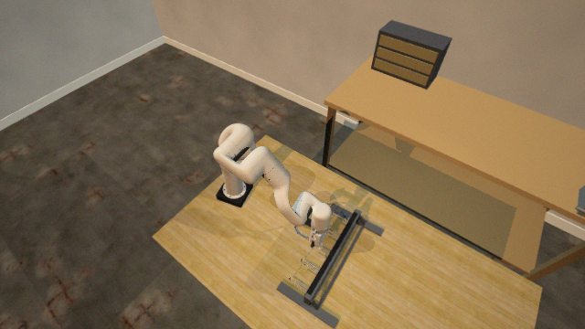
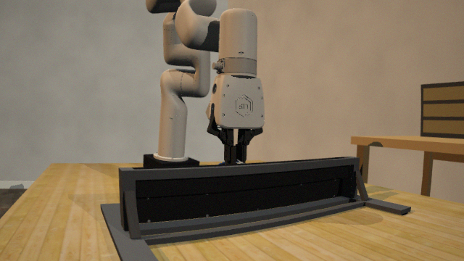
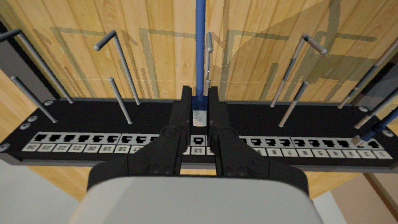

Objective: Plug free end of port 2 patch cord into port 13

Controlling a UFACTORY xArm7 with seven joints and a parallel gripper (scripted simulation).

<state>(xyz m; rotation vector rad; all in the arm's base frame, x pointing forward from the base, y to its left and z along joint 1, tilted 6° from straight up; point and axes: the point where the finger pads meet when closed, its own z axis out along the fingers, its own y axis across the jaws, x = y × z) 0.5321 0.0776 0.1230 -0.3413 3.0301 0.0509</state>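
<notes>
My gripper (image 1: 313,243) (image 2: 235,159) (image 3: 199,99) points down, just in front of the rack's port side, and is shut on the clear plug (image 3: 199,118) of the blue patch cord (image 3: 200,45). The plug sits above the row of ports, over a port (image 3: 199,140) in the middle of the row. The number plates are too small to read. The cord's other end (image 3: 364,137) is plugged in near the right end of the row in the wrist view. The dark rack (image 1: 335,256) (image 2: 308,164) (image 3: 100,112) stands upright on the wooden table (image 1: 411,292) (image 2: 54,203).
Grey cable-guide rods (image 3: 120,55) stick out from the rack's front on both sides of the gripper. The rack's flat feet (image 1: 306,299) (image 2: 388,206) reach out at both ends. A desk (image 1: 457,123) with a drawer box (image 1: 411,52) stands behind.
</notes>
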